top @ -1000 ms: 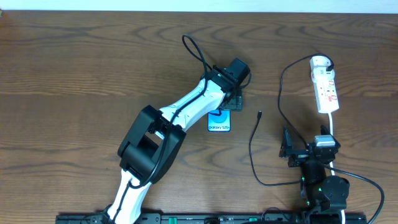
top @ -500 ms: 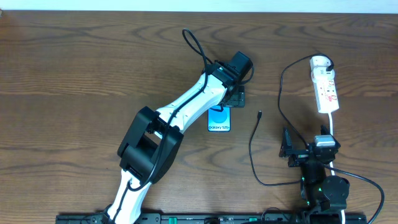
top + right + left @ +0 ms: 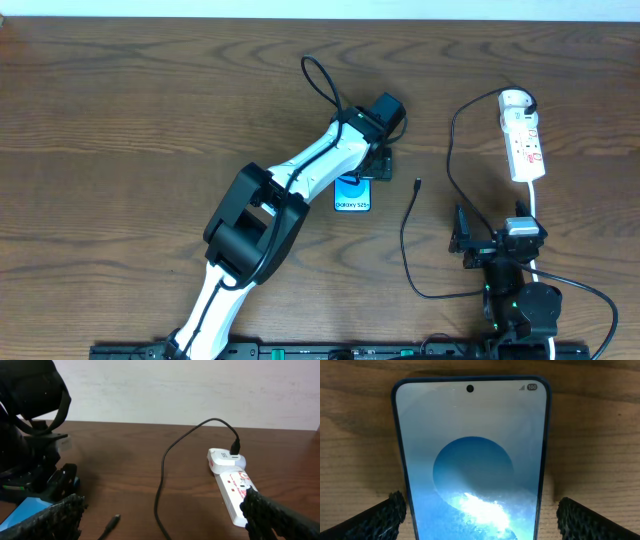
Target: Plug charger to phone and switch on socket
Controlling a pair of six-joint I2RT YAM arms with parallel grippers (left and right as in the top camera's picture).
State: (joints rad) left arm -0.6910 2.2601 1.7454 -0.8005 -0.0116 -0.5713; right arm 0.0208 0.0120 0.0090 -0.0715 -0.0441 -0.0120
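- black charger (image 3: 405, 240) first: where does it lie?
- on the wooden tabletop (image 3: 150, 120), between the two arms. it leaves the far, rounded end of the socket (image 3: 524, 145), loops down toward the near edge and turns up again to the plug tip (image 3: 417, 184). the tip lies loose just right of the phone (image 3: 352, 196), not touching it.
- and the phone?
- flat, screen up, long axis running near to far. the left end effector (image 3: 372, 162) hovers over its far half, spread wide and gripping nothing. in the left wrist view one finger (image 3: 382, 517) shows off each long edge of the screen.
- touching the frame?
- one stands clear, with wood showing between. the other is too close to call.
- the right arm?
- the right end effector (image 3: 492, 238) sits by the near edge, also wide apart and empty. it is the nearer one to the socket, which lies beyond it, its long axis near to far as well.
- so what does the coming move turn on?
- the tip lies off the phone's right side, while the port is probably in the near short end. so the tip likely has to go around to that end and be pushed along the phone's long axis, away from the arms, with the left arm bracing the phone. the red switches are too small to read.
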